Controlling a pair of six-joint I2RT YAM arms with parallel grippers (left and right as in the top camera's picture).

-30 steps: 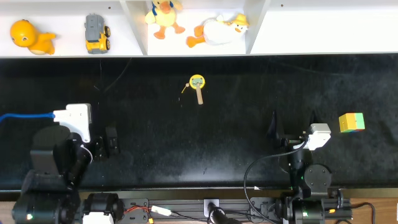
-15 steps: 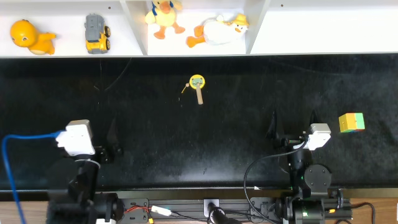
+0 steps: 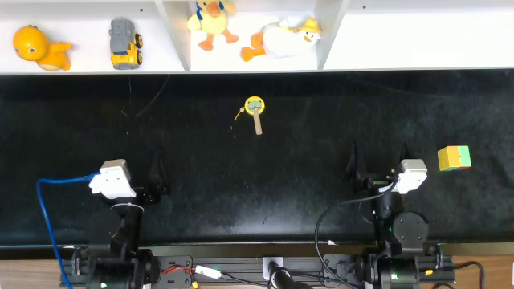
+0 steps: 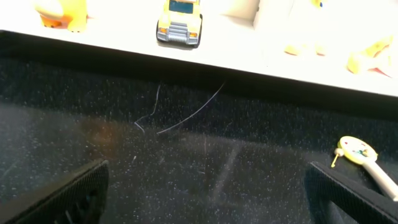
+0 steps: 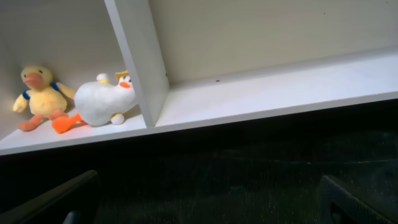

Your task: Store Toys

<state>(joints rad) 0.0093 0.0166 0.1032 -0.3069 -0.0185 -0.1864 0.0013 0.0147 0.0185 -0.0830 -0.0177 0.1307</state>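
Cut off: orange duck (image 4: 60, 9), rattle (image 4: 356, 151) hdl end.

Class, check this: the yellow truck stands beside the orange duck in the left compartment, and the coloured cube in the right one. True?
No. The top view shows the coloured cube on the black table. The yellow truck does stand beside the orange duck in the left compartment.
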